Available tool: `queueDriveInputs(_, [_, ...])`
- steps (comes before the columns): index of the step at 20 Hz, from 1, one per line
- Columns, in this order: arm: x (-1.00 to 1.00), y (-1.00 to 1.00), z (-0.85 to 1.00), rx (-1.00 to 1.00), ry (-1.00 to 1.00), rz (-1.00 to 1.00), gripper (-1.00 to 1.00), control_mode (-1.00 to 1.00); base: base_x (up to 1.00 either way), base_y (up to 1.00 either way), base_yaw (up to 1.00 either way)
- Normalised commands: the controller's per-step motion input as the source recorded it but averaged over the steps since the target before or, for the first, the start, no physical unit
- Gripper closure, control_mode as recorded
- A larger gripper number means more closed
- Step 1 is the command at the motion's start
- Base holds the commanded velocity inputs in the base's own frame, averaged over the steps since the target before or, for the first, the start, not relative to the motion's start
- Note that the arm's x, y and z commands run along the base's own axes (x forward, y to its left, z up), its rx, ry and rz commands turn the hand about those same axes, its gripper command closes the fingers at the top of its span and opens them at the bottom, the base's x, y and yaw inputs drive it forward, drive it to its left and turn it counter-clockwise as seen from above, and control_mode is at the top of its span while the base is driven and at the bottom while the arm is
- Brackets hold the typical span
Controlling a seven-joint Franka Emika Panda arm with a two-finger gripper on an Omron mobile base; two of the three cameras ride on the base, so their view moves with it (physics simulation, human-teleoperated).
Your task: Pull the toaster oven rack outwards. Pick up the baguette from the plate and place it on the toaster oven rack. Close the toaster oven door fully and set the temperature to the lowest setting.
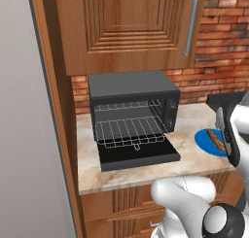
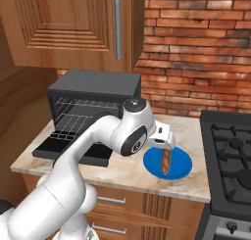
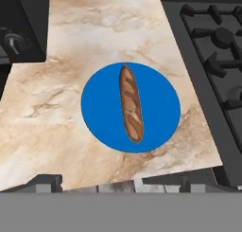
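Gripper (image 3: 118, 186) hangs above the baguette (image 3: 131, 104), holding nothing; its tips are spread wide apart at the frame edge, so the jaws are open. The baguette lies across the middle of the plate (image 3: 101, 112) on the surface (image 3: 56, 122), right of the toaster oven (image 1: 131, 89). It is probably light, rigid and crusty: grip across mid-length. The toaster oven rack (image 1: 129, 130) is extended over the lowered toaster oven door (image 1: 138, 157).
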Motion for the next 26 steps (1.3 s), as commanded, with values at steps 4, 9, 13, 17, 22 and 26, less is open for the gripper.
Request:
queueDriveInputs(4, [0.16,-0.04,-0.16,0.0,0.0,0.08,-1.0,-1.0,0.0,0.0,0.0])
queueDriveInputs(9, [0.13,-0.06,-0.28,0.0,0.0,0.09,-1.0,-1.0,0.0,0.0,0.0])
queueDriveInputs(13, [0.1,-0.08,-0.36,0.0,0.0,0.07,-1.0,-1.0,0.0,0.0,0.0])
queueDriveInputs(17, [0.08,-0.13,-0.34,0.0,0.01,0.04,-1.0,-1.0,0.0,0.0,0.0])
queueDriveInputs(22, [0.13,-0.14,-0.28,0.01,0.02,0.03,-1.0,-1.0,0.0,0.0,0.0])
queueDriveInputs(26, [0.16,-0.13,-0.22,0.0,0.04,0.01,-1.0,-1.0,0.0,0.0,0.0])
